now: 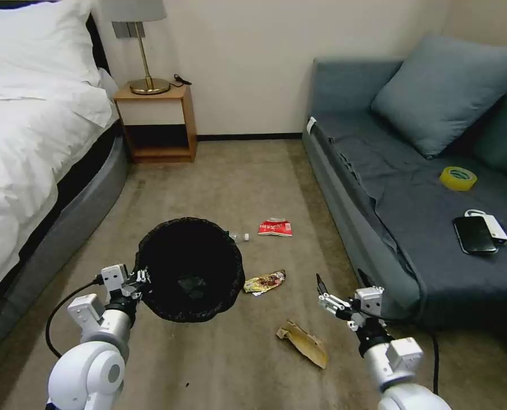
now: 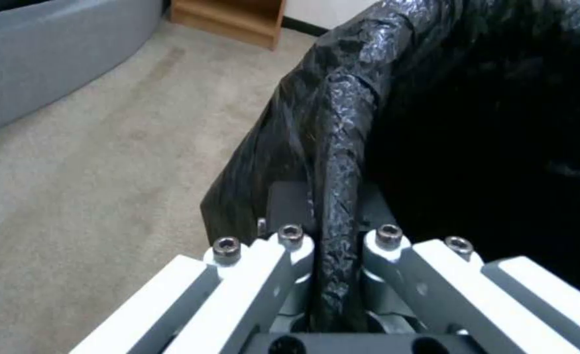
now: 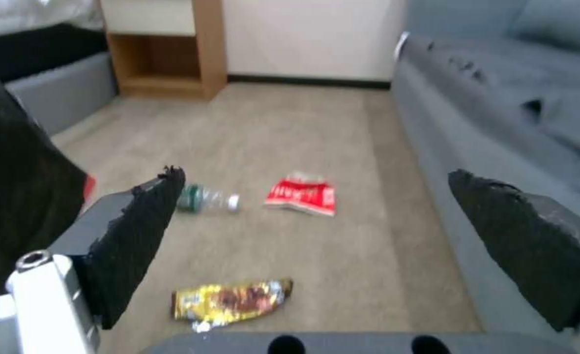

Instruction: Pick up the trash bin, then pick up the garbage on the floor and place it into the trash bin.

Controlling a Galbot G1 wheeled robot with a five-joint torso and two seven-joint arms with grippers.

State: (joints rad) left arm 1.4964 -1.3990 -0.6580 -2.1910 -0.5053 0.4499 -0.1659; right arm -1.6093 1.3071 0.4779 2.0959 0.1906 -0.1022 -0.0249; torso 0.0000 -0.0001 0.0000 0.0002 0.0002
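Note:
My left gripper (image 1: 142, 279) (image 2: 336, 246) is shut on the rim of the trash bin (image 1: 189, 267) (image 2: 434, 123), a round bin lined with a crinkly black bag, and holds it above the carpet. The garbage lies on the floor to its right: a clear bottle (image 1: 239, 237) (image 3: 208, 200) half hidden behind the bin, a red-and-white packet (image 1: 275, 228) (image 3: 302, 196), a yellow-brown wrapper (image 1: 264, 281) (image 3: 231, 302) and a crumpled brown paper bag (image 1: 303, 341). My right gripper (image 1: 324, 296) (image 3: 316, 246) hangs open above the floor, right of the wrapper and above the paper bag.
A bed (image 1: 31, 148) runs along the left, a wooden nightstand (image 1: 156, 122) with a lamp stands at the back wall. A grey sofa (image 1: 412, 199) on the right carries a yellow tape roll (image 1: 458, 178) and a black phone (image 1: 474, 234). Carpet lies open between them.

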